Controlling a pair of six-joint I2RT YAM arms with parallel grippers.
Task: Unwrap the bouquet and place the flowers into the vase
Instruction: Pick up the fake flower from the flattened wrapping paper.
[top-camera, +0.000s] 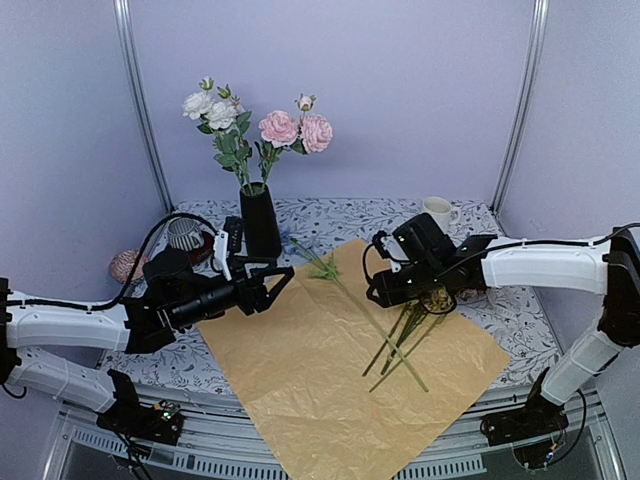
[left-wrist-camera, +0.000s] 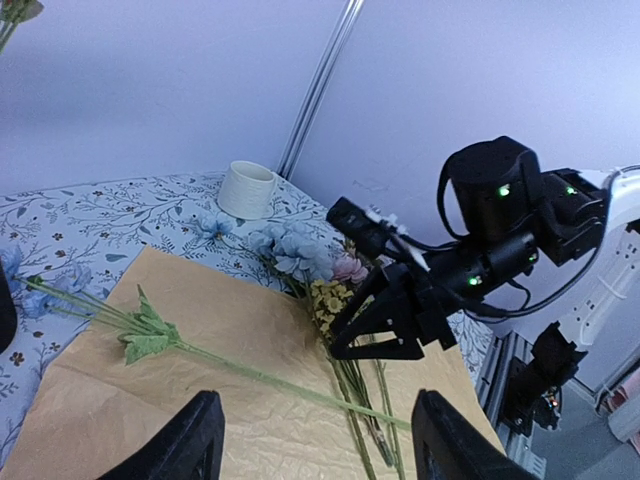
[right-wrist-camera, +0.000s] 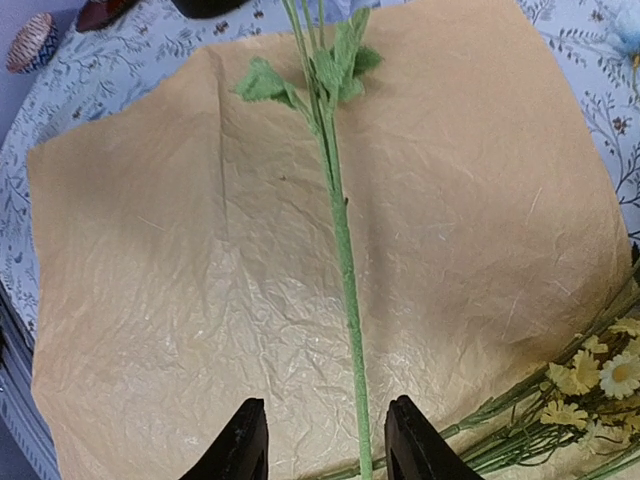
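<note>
The black vase (top-camera: 260, 220) stands at the back left and holds pink and white roses (top-camera: 280, 127). The bouquet's tan paper (top-camera: 340, 370) lies spread flat on the table. One long green stem (right-wrist-camera: 345, 280) lies on it, next to a bundle of stems with yellow blooms (right-wrist-camera: 600, 375) and blue flowers (left-wrist-camera: 295, 250). My right gripper (right-wrist-camera: 325, 445) hovers open over the long stem, which runs between its fingers with a gap on each side. My left gripper (left-wrist-camera: 315, 440) (top-camera: 268, 285) is open and empty, above the paper's left part, in front of the vase.
A white mug (top-camera: 437, 212) stands at the back right. A striped grey-white object (top-camera: 185, 233) and a pinkish ball (top-camera: 127, 265) sit left of the vase. The tablecloth (top-camera: 520, 330) has a floral print. The paper's near corner overhangs the front edge.
</note>
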